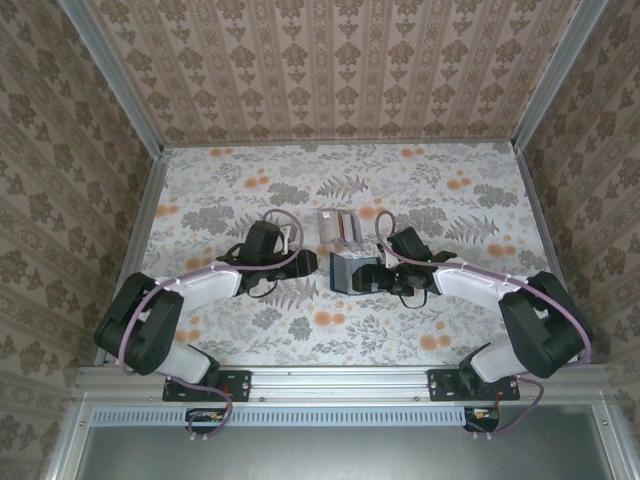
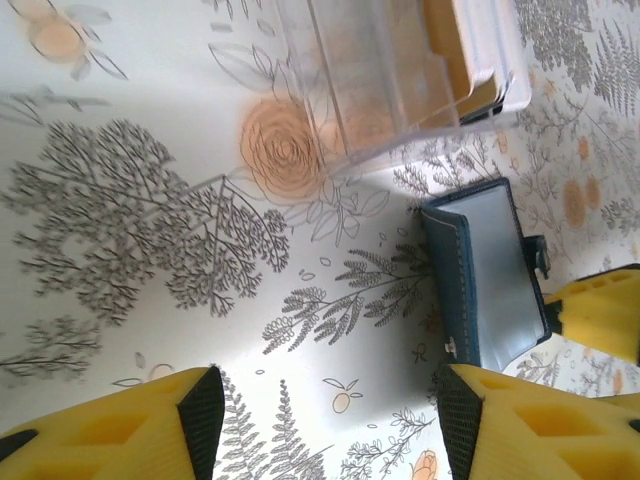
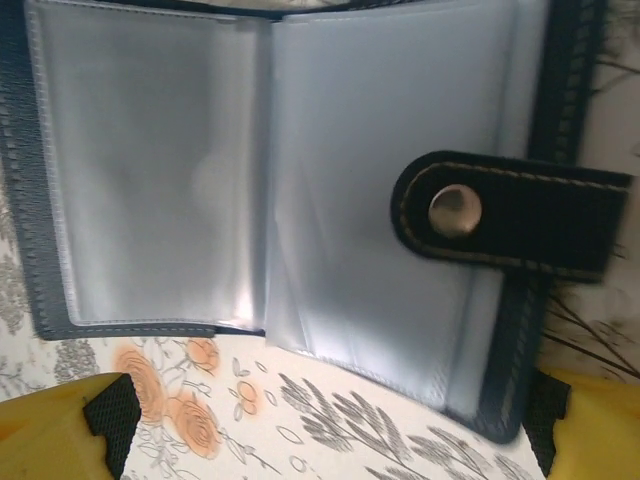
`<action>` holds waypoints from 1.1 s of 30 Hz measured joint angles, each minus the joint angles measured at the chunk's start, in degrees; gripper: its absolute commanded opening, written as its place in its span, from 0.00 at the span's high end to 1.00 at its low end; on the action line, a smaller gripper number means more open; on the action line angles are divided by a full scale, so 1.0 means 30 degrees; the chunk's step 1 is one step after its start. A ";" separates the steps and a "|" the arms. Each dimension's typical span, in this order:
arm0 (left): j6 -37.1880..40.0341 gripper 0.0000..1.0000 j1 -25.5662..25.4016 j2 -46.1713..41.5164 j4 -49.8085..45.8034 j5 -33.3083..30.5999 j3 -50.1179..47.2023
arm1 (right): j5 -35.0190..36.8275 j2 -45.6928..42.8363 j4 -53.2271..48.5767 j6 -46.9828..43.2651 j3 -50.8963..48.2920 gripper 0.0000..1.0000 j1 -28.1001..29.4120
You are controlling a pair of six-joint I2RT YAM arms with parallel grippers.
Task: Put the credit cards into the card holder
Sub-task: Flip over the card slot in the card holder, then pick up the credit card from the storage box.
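Table (image 1: pixel 300 180): card holder (image 1: pixel 350 270) before right jaws

Open card holder (image 3: pixel 330 200) on floral table (image 3: pixel 300 425)

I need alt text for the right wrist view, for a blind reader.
An open navy card holder lies on a floral table, its clear sleeves apparently empty and its snap tab folded over one page. The open right claw shows yellow fingers at the bottom corners.

The card holder (image 1: pixel 352 272) before the tray (image 1: pixel 338 228)
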 measured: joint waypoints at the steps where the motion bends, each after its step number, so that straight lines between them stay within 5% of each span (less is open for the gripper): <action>1: 0.0204 0.39 0.0000 -0.0299 -0.0255 -0.0350 0.0131 | 0.0306 -0.0291 -0.0342 -0.0109 0.0000 0.00 -0.0051; 13: 0.2499 0.38 0.0000 -0.1785 -0.1100 -0.2965 0.0590 | 0.3942 -0.2892 -0.2616 -0.1239 0.1632 0.00 -0.0284; 23: 0.2769 0.35 0.0007 -0.1202 0.1858 -0.5056 -0.1960 | 0.6280 0.3279 -0.5151 -0.1355 0.7876 0.00 0.1610; 33: 0.3111 0.22 0.0204 -0.1435 0.2958 -0.5996 -0.2579 | 1.1285 0.8480 -0.5661 -0.1530 1.4979 0.00 0.3206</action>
